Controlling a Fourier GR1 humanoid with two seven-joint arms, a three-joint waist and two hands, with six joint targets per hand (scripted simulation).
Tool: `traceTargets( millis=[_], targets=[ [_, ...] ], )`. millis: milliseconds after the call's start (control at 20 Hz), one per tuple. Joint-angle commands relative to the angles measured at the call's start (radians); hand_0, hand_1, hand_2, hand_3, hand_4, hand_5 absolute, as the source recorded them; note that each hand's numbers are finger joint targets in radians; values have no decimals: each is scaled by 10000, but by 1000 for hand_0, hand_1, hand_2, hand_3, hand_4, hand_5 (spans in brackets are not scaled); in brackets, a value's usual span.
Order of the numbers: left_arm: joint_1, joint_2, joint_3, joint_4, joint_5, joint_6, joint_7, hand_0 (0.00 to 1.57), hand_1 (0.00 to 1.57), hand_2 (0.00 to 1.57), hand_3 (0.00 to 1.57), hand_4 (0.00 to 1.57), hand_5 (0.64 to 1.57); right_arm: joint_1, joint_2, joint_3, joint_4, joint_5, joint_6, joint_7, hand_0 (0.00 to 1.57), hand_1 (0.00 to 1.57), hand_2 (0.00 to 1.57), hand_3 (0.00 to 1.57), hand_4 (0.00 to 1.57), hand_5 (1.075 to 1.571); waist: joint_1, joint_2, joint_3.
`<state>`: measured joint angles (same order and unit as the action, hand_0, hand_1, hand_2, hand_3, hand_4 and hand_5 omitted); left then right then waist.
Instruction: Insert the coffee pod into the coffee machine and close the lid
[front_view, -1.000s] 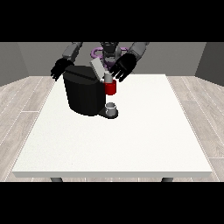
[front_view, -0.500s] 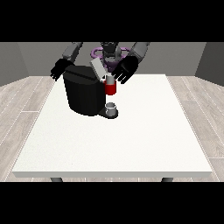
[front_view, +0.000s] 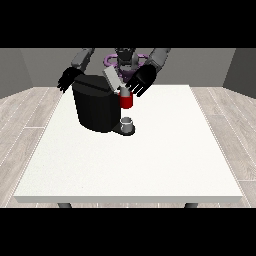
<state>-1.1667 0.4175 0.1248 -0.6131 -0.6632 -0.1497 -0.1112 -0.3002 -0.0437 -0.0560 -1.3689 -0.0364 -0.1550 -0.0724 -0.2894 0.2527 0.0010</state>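
- Since the earlier frames, little has shifted: the hand at the view's right (front_view: 141, 81) has edged slightly closer to the raised lid (front_view: 112, 78); the hand at the view's left (front_view: 66, 80) sits where it was
- Coffee machine (front_view: 97, 107): black body, upper left of centre on the white table (front_view: 130, 160), towards the far edge
- Lid: grey flap, tilted up and open, above the machine's top right corner
- Red brew head (front_view: 126, 101): projects from the machine's right side, below the lid; a grey piece on top of it may be the coffee pod, but that cannot be told
- Small grey cup (front_view: 128, 124): stands on the machine's base, directly under the red part
- Hand at the view's right: fingers spread and straight, holding nothing, just right of the lid and above the red part
- Hand at the view's left: fingers relaxed and hanging down, behind the machine's upper left corner, partly hidden by it
- Robot torso (front_view: 126, 60): behind the machine, at frame top
- Grey plank floor (front_view: 30, 110): surrounds the table
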Motion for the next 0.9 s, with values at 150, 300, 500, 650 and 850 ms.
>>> traceTargets(
  millis=[150, 300, 500, 650, 850],
  targets=[
    [-54, -15, -104, -23, -188, 95, -165, 1152, 1152, 1178, 1020, 450, 1571, -432, 28, -175, 60, -33, -169, -225, 0, 0, 0, 0, 438, 1571, 209, 335, -7],
    [-66, 577, -27, 89, -232, -202, -513, 1105, 1105, 1151, 980, 413, 1571, -123, -38, -32, -330, 0, -109, 160, 0, 0, 0, 0, 434, 1571, 36, 121, -10],
    [249, 185, -253, -47, -385, -61, -581, 1051, 1051, 1118, 953, 365, 1571, 71, 26, -87, 131, 66, -138, -385, 0, 0, 0, 0, 415, 1571, 332, 77, -9],
    [79, -240, -331, -209, -433, 115, -234, 1073, 1073, 1125, 967, 364, 1571, 173, 409, 79, 540, 257, -488, -973, 0, 0, 0, 0, 465, 1571, 484, 68, -5],
    [170, 487, -153, 280, -481, -101, -893, 912, 912, 1022, 865, 363, 1571, -273, 167, 271, -548, 115, -353, 869, 0, 0, 0, 0, 419, 1571, -16, -4, -15]
  ],
)
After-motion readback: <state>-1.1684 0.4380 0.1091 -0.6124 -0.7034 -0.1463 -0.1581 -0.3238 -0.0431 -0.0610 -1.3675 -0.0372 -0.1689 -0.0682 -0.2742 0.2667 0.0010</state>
